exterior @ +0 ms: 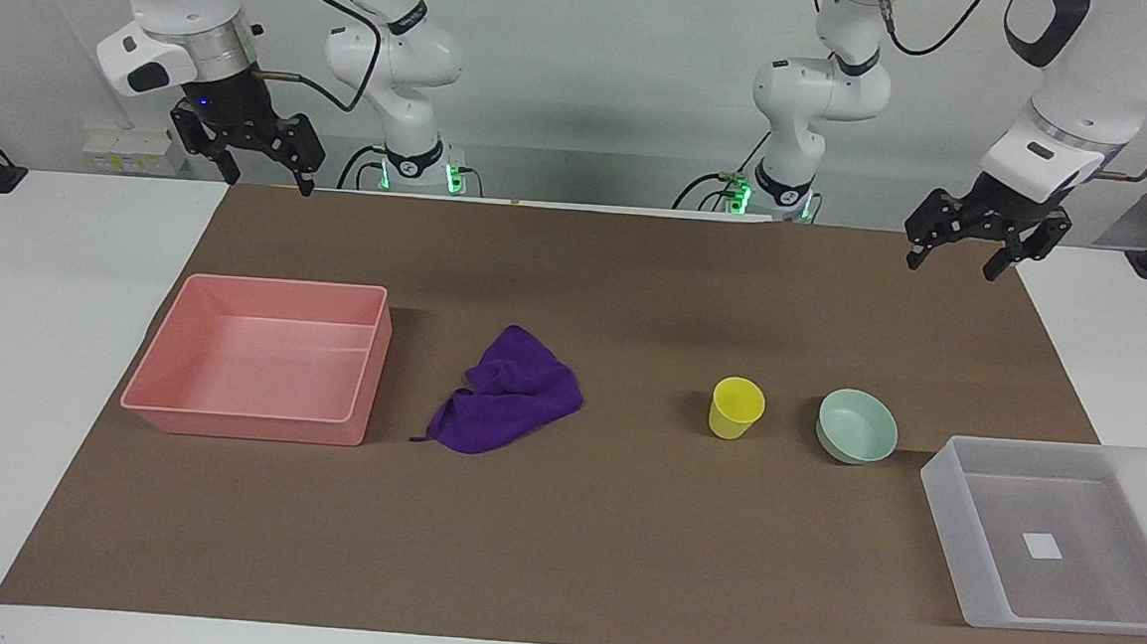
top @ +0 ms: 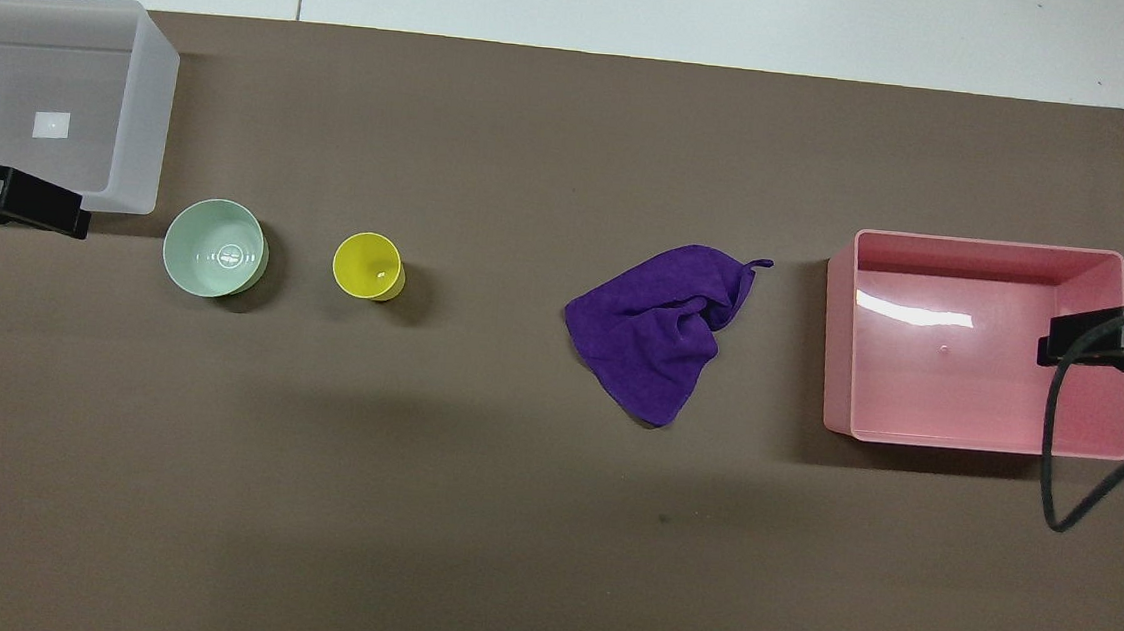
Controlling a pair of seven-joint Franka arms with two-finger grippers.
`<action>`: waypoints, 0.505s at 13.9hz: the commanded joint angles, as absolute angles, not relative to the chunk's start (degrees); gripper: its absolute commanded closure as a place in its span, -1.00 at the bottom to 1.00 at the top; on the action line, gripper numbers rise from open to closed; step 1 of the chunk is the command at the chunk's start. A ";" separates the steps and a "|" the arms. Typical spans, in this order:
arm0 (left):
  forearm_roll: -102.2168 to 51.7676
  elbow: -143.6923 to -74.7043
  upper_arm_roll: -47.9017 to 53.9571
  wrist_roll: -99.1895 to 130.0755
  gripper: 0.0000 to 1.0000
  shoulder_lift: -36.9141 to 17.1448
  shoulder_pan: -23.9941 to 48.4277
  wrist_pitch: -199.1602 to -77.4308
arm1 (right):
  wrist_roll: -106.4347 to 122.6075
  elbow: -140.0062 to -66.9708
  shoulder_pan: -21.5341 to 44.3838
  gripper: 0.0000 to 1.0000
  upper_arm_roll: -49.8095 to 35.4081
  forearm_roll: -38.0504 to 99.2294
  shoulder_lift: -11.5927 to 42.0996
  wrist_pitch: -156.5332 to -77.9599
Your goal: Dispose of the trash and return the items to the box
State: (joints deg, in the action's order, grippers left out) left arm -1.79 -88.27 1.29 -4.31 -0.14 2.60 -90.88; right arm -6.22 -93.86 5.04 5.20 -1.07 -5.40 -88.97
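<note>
Nothing grabbed yet, everything lying loose on the brown mat (exterior: 560, 550)

Pink tray (exterior: 183, 353) toward the right arm's end, translucent box (exterior: 949, 524) with the white sticker (exterior: 1043, 546) toward the left arm's end and a bit farther from the robots than everything else. Easy mix-up right there: two trays, so trash could land in the box or the items in the pink one. Probably pink for the trash, just a guess though

Purple cloth (exterior: 509, 398) crumpled just beside the pink tray, not touching. Soft and bunched, so a pinch could catch just one fold and let the rest drag or hang over the tray wall on release

Mint-green bowl (exterior: 858, 426) near the box corner, upright. Shallow and rounded, likely to slip or tip on a rim grab, and close enough to the box for a clumsy approach to bump the wall

Yellow cup (exterior: 736, 408) upright beside the bowl, toward the cloth. Light and narrow, easy to knock over by coming in off-centre

Right gripper (exterior: 265, 159) up in the air over the mat edge by its base, fingers spread, holding nothing. Left gripper (exterior: 967, 245) same deal over the mat corner at its own end, spread and empty
</note>
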 commanded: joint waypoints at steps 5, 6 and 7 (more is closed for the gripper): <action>-2.46 -89.74 1.58 -3.60 -1.00 -2.19 0.62 -95.44 | -16.15 -105.20 15.62 -1.00 4.83 -0.62 -3.54 -109.57; -2.46 -90.08 1.50 -3.60 -1.00 -3.07 0.44 -96.67 | -18.26 -105.21 17.12 -1.00 4.83 -0.62 -0.91 -112.12; -2.46 -91.13 1.49 -3.69 -1.00 -3.42 0.27 -98.42 | -19.59 -105.21 18.97 -1.00 4.83 -0.62 1.91 -115.37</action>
State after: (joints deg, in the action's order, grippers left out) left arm -1.79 -89.25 1.15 -3.98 -2.99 1.35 -95.25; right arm -17.20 -104.94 17.19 4.74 -0.90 -2.22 -110.84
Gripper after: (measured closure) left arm 0.000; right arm 0.000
